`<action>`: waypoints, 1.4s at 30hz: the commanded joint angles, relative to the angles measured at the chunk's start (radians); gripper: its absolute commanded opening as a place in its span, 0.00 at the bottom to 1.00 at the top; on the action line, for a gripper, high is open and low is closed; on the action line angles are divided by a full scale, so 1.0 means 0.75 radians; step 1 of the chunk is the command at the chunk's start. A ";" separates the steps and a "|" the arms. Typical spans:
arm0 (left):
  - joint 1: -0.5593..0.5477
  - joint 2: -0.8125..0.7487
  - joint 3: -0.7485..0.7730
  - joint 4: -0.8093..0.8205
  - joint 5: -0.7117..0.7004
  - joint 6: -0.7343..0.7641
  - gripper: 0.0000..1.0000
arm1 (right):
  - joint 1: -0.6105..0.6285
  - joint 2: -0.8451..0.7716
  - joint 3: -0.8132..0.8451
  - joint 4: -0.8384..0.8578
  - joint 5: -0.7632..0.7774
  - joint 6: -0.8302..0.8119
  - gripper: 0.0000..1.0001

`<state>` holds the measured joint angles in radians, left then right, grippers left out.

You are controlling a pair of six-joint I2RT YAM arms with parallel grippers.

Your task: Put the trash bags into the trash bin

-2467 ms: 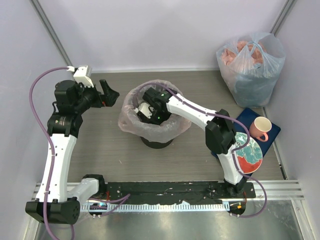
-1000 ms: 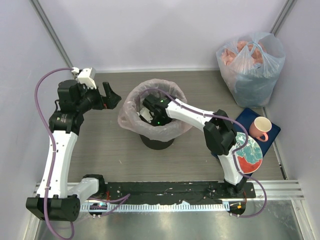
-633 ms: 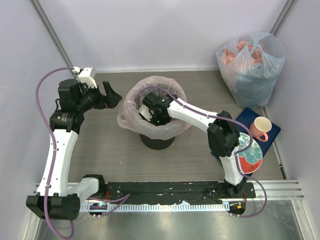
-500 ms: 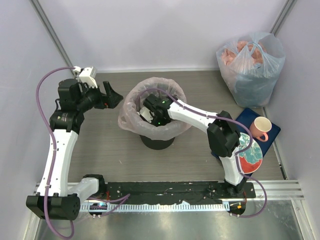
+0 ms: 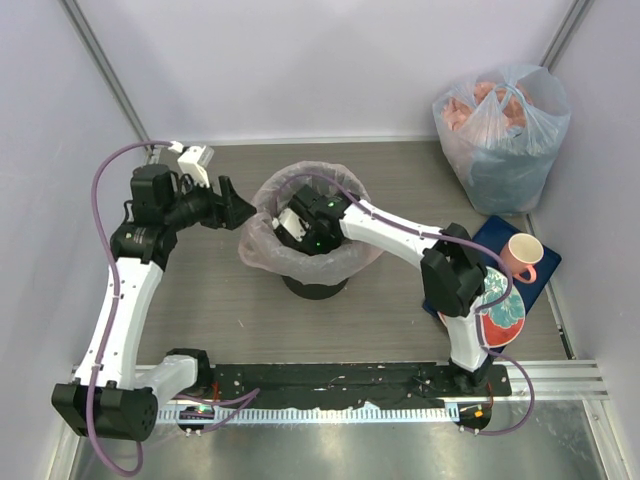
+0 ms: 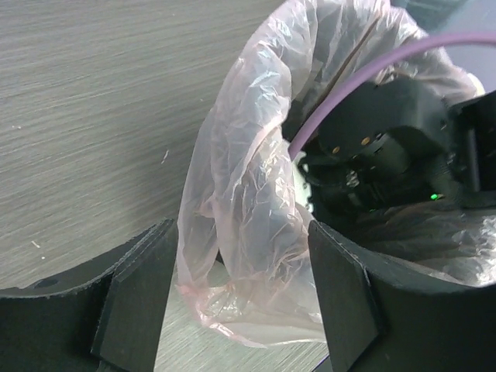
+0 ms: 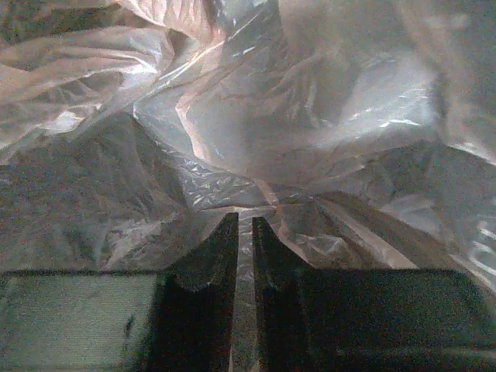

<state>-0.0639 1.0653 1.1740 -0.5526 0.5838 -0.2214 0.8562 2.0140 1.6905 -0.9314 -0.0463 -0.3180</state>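
Note:
The black trash bin (image 5: 316, 286) stands mid-table, lined by the pale pink trash bag (image 5: 262, 240), whose rim is folded over the edge. My left gripper (image 5: 236, 206) is at the bin's left rim. In the left wrist view it (image 6: 242, 229) is open, its fingers (image 6: 138, 294) either side of the hanging fold of bag (image 6: 248, 194). My right gripper (image 5: 300, 230) reaches down inside the bin. In the right wrist view it (image 7: 244, 220) is nearly closed on a thin pleat of the crinkled bag (image 7: 271, 116).
A bulging clear bag (image 5: 503, 135) sits at the back right corner. A pink mug (image 5: 520, 258) on a blue board (image 5: 498, 236) and a patterned plate (image 5: 497, 312) lie by the right arm. A purple cable (image 6: 372, 74) crosses the bin's mouth. Walls close both sides.
My left gripper has moved right to the bin's rim, its jaws narrowing round the bag's fold. My right gripper's jaws have closed on the bag inside the bin.

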 commanded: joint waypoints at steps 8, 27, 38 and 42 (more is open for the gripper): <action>-0.048 0.044 -0.025 -0.075 -0.089 0.152 0.66 | 0.008 -0.231 0.031 0.170 -0.020 0.050 0.12; -0.048 0.101 0.202 -0.089 -0.052 0.105 0.86 | -0.100 -0.628 0.016 0.661 -0.116 0.162 0.32; -0.033 0.355 0.727 -0.406 -0.089 0.211 1.00 | -0.503 -0.803 0.029 0.686 -0.143 0.419 0.67; -0.009 0.553 0.956 -0.594 -0.095 0.242 1.00 | -0.693 -0.889 -0.090 0.688 -0.155 0.489 0.70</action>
<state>-0.0898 1.3766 1.7607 -0.8333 0.5220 -0.0780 0.4454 1.4269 1.6886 -0.4557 -0.1513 -0.0433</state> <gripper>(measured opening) 0.995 0.693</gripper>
